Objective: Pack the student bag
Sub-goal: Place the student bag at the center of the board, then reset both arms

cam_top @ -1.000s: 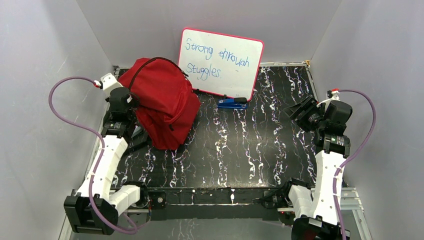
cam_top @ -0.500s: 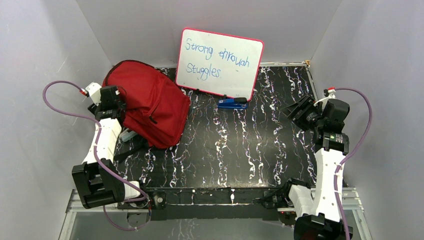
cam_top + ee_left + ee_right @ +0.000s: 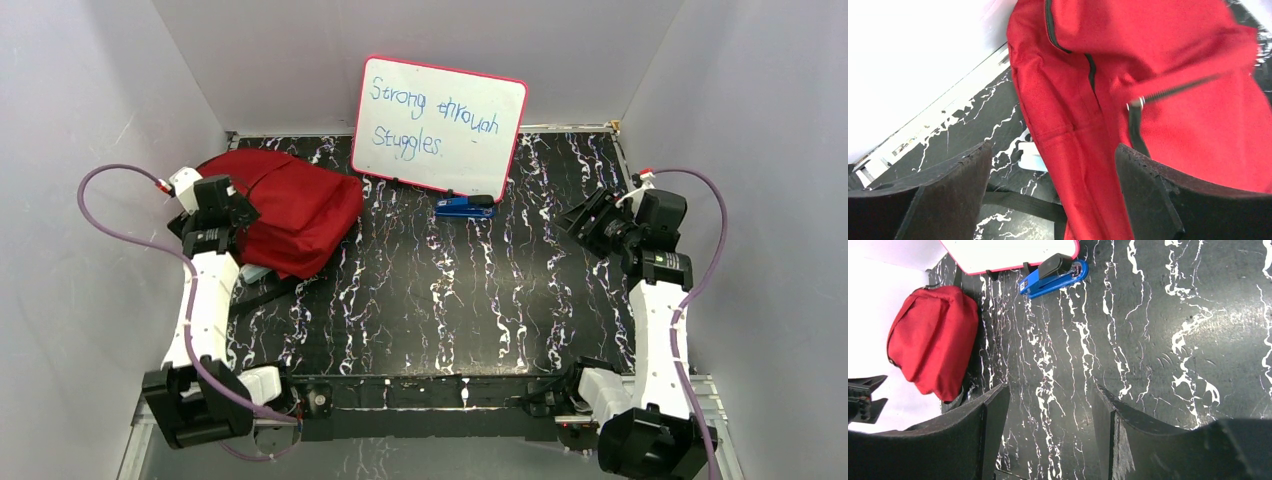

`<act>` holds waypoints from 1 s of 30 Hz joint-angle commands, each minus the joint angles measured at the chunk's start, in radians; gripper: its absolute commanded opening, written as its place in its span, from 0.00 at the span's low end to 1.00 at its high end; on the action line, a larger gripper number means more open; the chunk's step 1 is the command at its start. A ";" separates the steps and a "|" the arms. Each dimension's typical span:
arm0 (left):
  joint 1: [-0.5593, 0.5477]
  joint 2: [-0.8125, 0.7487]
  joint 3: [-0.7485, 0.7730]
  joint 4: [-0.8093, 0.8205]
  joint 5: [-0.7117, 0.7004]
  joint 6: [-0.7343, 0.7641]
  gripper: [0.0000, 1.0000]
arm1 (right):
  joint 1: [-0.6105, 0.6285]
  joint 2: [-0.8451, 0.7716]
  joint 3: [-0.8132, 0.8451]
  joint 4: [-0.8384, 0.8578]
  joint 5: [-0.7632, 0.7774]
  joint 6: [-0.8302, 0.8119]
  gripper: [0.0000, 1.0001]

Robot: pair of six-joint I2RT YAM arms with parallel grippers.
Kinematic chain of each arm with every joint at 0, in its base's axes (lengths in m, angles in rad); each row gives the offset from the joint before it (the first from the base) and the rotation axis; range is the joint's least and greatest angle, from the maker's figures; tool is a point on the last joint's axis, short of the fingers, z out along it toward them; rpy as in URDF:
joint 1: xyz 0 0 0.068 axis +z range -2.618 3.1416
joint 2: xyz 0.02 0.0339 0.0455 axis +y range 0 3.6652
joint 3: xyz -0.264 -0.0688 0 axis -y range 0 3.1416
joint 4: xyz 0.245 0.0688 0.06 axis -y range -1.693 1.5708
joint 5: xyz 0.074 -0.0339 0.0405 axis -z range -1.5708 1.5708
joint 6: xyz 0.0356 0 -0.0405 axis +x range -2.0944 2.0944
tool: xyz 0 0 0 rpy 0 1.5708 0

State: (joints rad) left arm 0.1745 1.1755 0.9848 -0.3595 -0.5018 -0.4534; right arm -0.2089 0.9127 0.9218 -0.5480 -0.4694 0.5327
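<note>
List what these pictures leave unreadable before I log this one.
- Contents of the bag: all views, outer fabric covers them.
- White item under the bag: left wrist view, mostly covered, unidentifiable.
- Whiteboard: right wrist view, cut by the top edge.
- Black strap: left wrist view, partly hidden under the bag.

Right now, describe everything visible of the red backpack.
The red backpack is soft, woven-looking fabric, lying slumped on the black marbled table at its far left corner. A black zipper runs across it; a black strap trails out from under it. The open left gripper hovers close over it, not gripping.
</note>
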 commanded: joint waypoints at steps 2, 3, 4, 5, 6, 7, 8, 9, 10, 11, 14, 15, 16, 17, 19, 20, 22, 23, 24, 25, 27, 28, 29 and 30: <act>-0.004 -0.139 0.025 -0.065 0.127 0.024 0.91 | 0.054 0.043 0.094 0.037 -0.018 -0.078 0.70; -0.006 -0.147 0.027 -0.070 0.183 0.027 0.92 | 0.068 0.059 0.108 0.032 -0.037 -0.099 0.70; -0.010 -0.150 0.029 -0.072 0.247 0.032 0.92 | 0.084 0.076 0.125 0.027 -0.051 -0.133 0.70; -0.021 -0.153 0.032 -0.071 0.308 0.037 0.92 | 0.105 0.093 0.143 0.019 -0.061 -0.159 0.71; -0.038 -0.156 0.034 -0.070 0.353 0.043 0.92 | 0.131 0.107 0.160 0.012 -0.067 -0.191 0.71; -0.061 -0.159 0.041 -0.067 0.389 0.055 0.92 | 0.158 0.120 0.176 0.007 -0.070 -0.225 0.72; -0.093 -0.164 0.044 -0.058 0.424 0.077 0.92 | 0.195 0.132 0.191 0.000 -0.070 -0.261 0.72; -0.134 -0.171 0.047 -0.041 0.450 0.110 0.93 | 0.240 0.141 0.208 -0.008 -0.066 -0.299 0.73; -0.218 -0.182 0.049 -0.024 0.467 0.144 0.93 | 0.283 0.150 0.224 -0.018 -0.056 -0.335 0.73; -0.278 -0.194 0.049 -0.006 0.483 0.179 0.93 | 0.330 0.158 0.237 -0.027 -0.039 -0.376 0.74; -0.422 -0.243 0.040 0.036 0.560 0.284 0.93 | 0.460 0.161 0.258 -0.038 0.050 -0.479 0.79; -0.441 -0.263 0.039 0.041 0.575 0.296 0.93 | 0.489 0.155 0.259 -0.038 0.082 -0.500 0.81; -0.445 -0.279 0.041 0.043 0.582 0.296 0.93 | 0.511 0.146 0.260 -0.035 0.109 -0.518 0.83; -0.447 -0.289 0.052 0.037 0.571 0.293 0.93 | 0.524 0.137 0.258 -0.030 0.130 -0.528 0.85; -0.446 -0.295 0.083 0.007 0.525 0.262 0.93 | 0.531 0.107 0.249 -0.010 0.164 -0.531 0.90; -0.447 -0.300 0.095 -0.004 0.482 0.238 0.93 | 0.532 0.089 0.239 0.008 0.185 -0.531 0.96; -0.447 -0.323 0.093 -0.017 0.385 0.182 0.93 | 0.533 0.044 0.211 0.055 0.233 -0.531 0.99; -0.447 -0.340 0.085 -0.021 0.339 0.161 0.93 | 0.534 0.021 0.197 0.084 0.267 -0.531 0.99; -0.447 -0.357 0.070 -0.023 0.302 0.150 0.93 | 0.533 -0.005 0.180 0.108 0.300 -0.560 0.99; -0.446 -0.379 0.045 -0.021 0.262 0.147 0.93 | 0.533 -0.030 0.166 0.130 0.333 -0.574 0.99; -0.447 -0.411 0.006 -0.030 0.175 0.136 0.93 | 0.534 -0.082 0.132 0.175 0.403 -0.598 0.99; -0.447 -0.422 -0.005 -0.044 0.145 0.129 0.93 | 0.533 -0.110 0.119 0.203 0.439 -0.605 0.99; -0.447 -0.430 -0.011 -0.051 0.132 0.127 0.93 | 0.533 -0.136 0.104 0.226 0.480 -0.614 0.99; -0.447 -0.439 -0.016 -0.060 0.127 0.133 0.93 | 0.533 -0.161 0.088 0.251 0.522 -0.621 0.99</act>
State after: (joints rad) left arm -0.2764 0.7692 0.9974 -0.3801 -0.2256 -0.2943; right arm 0.3218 0.8349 1.0527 -0.4644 -0.1421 -0.0193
